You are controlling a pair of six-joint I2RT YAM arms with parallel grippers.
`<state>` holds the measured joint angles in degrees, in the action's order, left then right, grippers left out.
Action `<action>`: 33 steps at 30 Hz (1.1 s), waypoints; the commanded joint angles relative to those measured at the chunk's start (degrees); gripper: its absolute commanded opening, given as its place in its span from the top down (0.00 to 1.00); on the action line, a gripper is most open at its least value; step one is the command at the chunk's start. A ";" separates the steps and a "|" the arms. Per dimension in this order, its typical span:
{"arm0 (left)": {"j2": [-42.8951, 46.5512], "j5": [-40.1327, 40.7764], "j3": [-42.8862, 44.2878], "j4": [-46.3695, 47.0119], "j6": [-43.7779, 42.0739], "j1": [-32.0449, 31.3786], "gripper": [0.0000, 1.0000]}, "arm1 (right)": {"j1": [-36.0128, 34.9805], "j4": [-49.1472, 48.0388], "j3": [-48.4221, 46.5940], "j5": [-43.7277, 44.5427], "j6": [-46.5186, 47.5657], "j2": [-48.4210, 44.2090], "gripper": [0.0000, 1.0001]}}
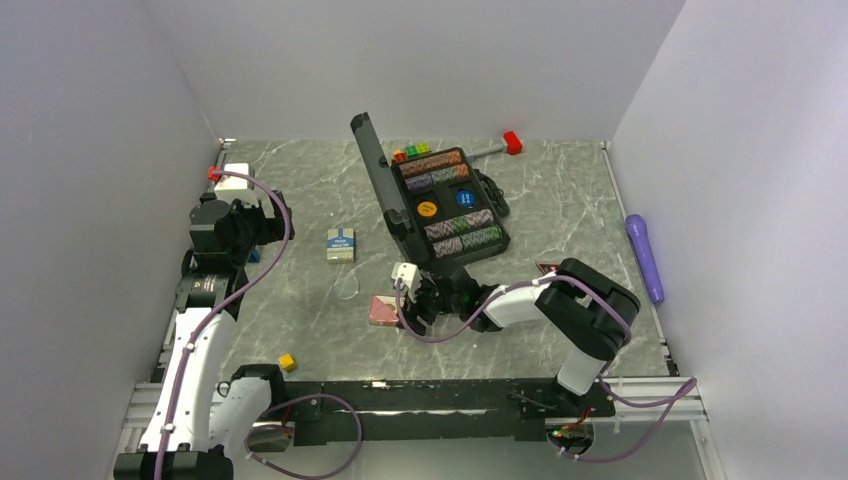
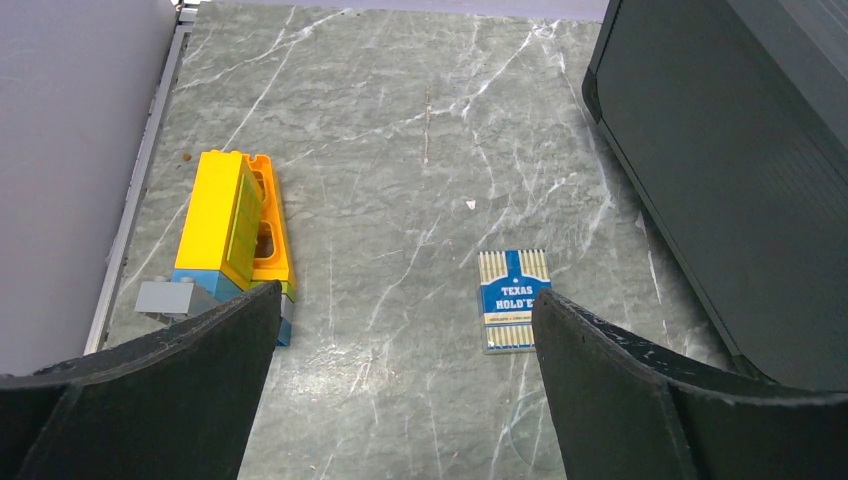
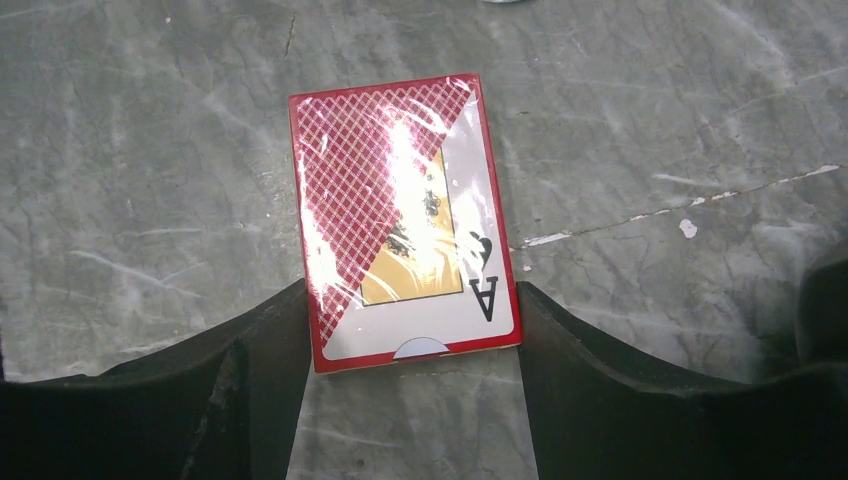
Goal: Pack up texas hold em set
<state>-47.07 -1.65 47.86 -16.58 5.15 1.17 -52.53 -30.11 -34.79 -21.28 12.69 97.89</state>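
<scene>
One red deck [image 3: 405, 215] flat on the surface [image 3: 150, 150], right hand [image 3: 410, 305] straddling it.
Fingers [image 3: 260, 350] meet its long edges; can't tell if clamped. Keep your squeeze square, then lift level toward the case [image 1: 382, 182].

Black briefcase [image 2: 740, 170] of hard, matt plastic with a fine grain. Just in front of it, a red card deck [image 3: 405, 215] sealed in glossy clear film that catches glare. To the briefcase's left, a blue-white deck [image 2: 512, 299] in smooth printed card. Under the briefcase, the table [image 3: 150, 150] is smooth, marble-patterned grey with a dull sheen.
</scene>
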 commanded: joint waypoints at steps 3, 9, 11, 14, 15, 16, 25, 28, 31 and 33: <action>1.18 -0.32 0.11 2.33 -0.05 0.09 0.01 | -0.52 0.83 3.01 -0.65 -8.80 -4.70 0.75; 1.03 -0.57 0.13 2.34 0.04 0.13 0.01 | -2.45 6.12 5.25 2.44 -13.93 -15.17 0.91; 1.01 -0.66 0.13 2.33 0.12 0.11 0.01 | -2.49 12.33 2.70 2.33 -15.55 -18.06 1.00; 1.13 -0.55 0.13 2.31 0.13 0.08 0.01 | -2.40 19.29 0.71 5.46 -16.45 -23.25 1.00; 1.25 -0.46 0.13 2.22 0.10 0.06 0.01 | -2.40 21.12 0.64 7.36 -16.76 -26.11 1.00; 1.32 -0.50 0.09 2.25 0.12 0.12 0.01 | -2.40 22.58 0.66 9.60 -17.37 -28.24 1.00; 1.33 -1.03 0.04 2.36 0.39 0.11 0.01 | -0.36 49.28 -5.15 33.00 -20.35 -44.82 1.00; 1.53 -0.90 0.04 2.31 0.35 0.12 0.01 | 1.93 54.98 -8.16 39.71 -21.87 -47.77 1.00; 1.71 -0.64 -0.04 2.37 0.30 0.08 0.01 | 7.55 61.09 -13.32 41.46 -22.26 -46.57 1.00; 1.74 -0.70 -0.08 2.41 0.27 0.06 0.01 | 12.03 61.18 -15.02 41.15 -21.75 -45.48 1.00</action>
<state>-46.54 -1.67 47.86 -16.58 5.19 1.15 -46.83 26.35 -43.48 13.52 -7.88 51.88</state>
